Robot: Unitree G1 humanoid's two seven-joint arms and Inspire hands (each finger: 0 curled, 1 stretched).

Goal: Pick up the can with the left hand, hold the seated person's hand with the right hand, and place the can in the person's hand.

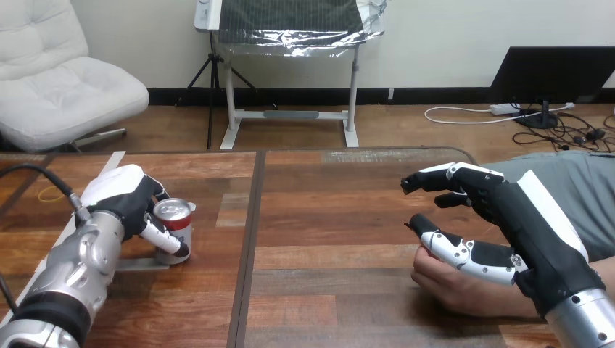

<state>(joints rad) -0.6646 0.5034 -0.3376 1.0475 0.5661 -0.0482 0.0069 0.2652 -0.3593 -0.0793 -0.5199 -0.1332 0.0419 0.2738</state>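
A red and white can [178, 220] stands upright on the wooden table [326, 217] at the left. My left hand [125, 199] is shut on it: the thumb lies across the can's front and the fingers reach round behind it. At the right my right hand [529, 232] hovers open, its fingers [450, 176] stretched to the left with nothing between them and the thumb. The person's hand [446, 281] rests on the table just under my right thumb and palm. I cannot tell whether they touch.
A dark seam [246, 254] runs down the table between the can and the person's hand. The person's torso [580, 181] is at the right edge. A black cable [32, 172] trails to my left forearm.
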